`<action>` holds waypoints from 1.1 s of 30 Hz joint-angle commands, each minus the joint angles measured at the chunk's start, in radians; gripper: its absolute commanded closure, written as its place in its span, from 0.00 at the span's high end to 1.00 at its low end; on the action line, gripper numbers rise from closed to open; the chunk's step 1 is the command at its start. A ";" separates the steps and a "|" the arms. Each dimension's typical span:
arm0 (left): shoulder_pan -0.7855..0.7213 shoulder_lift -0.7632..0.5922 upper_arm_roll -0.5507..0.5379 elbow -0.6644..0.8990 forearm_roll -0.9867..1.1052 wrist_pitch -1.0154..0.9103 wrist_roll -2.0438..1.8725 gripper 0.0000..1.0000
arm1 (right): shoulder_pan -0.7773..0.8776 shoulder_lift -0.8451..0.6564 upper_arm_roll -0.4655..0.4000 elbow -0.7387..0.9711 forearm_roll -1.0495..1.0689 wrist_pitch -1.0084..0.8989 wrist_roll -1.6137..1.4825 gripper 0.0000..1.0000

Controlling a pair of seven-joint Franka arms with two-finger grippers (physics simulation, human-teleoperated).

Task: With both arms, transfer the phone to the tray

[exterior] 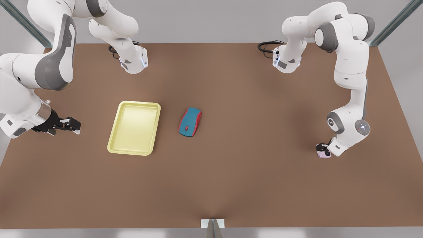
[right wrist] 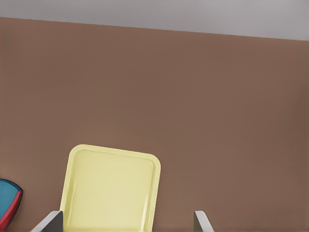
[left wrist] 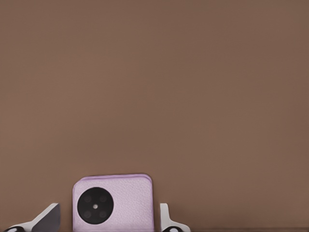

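The left gripper (exterior: 321, 149) is down at the pink phone (exterior: 324, 154) on the brown table (exterior: 251, 172), at the front view's right. Its fingers (left wrist: 48, 218) sit wide, one on each side of the phone, not squeezing. The right gripper (exterior: 71, 125) waits beside the yellow tray (exterior: 114, 140), fingers spread apart. A blue-and-red mouse (exterior: 190, 121) lies near the tray.

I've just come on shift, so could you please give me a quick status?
Left gripper open around phone. Right gripper open beside tray. Mouse sits between.
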 commanded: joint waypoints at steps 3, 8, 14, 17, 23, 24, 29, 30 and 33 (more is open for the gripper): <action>0.000 0.006 -0.001 -0.001 -0.003 0.002 0.079 1.00 | 0.000 -0.001 0.000 0.001 0.001 0.000 -0.003 1.00; 0.000 0.006 -0.001 -0.001 -0.004 0.001 0.079 0.89 | 0.000 -0.001 0.000 0.001 0.001 0.000 -0.003 1.00; 0.000 0.006 -0.003 -0.001 -0.003 -0.001 0.080 0.85 | 0.000 -0.001 0.000 0.001 0.001 0.000 -0.003 1.00; 0.000 0.011 -0.004 -0.001 -0.004 -0.001 0.080 0.84 | 0.000 -0.001 0.000 0.001 0.001 0.000 -0.001 1.00; 0.000 0.011 -0.008 0.001 -0.003 -0.001 0.080 0.82 | 0.000 -0.001 0.000 0.001 0.002 0.000 -0.001 1.00; 0.000 0.011 -0.008 0.001 -0.003 -0.001 0.080 0.81 | 0.000 -0.001 0.000 0.001 0.002 0.000 -0.001 1.00; -0.002 0.008 -0.009 0.001 -0.003 -0.002 0.080 0.81 | 0.000 0.000 0.000 0.001 0.002 0.000 -0.001 1.00; -0.003 0.005 -0.009 0.001 -0.005 -0.005 0.080 0.81 | 0.000 0.000 0.000 0.001 0.002 0.000 -0.001 1.00; -0.012 -0.002 -0.014 0.003 -0.003 -0.011 0.079 0.80 | 0.000 0.000 0.000 0.001 0.001 0.000 -0.001 1.00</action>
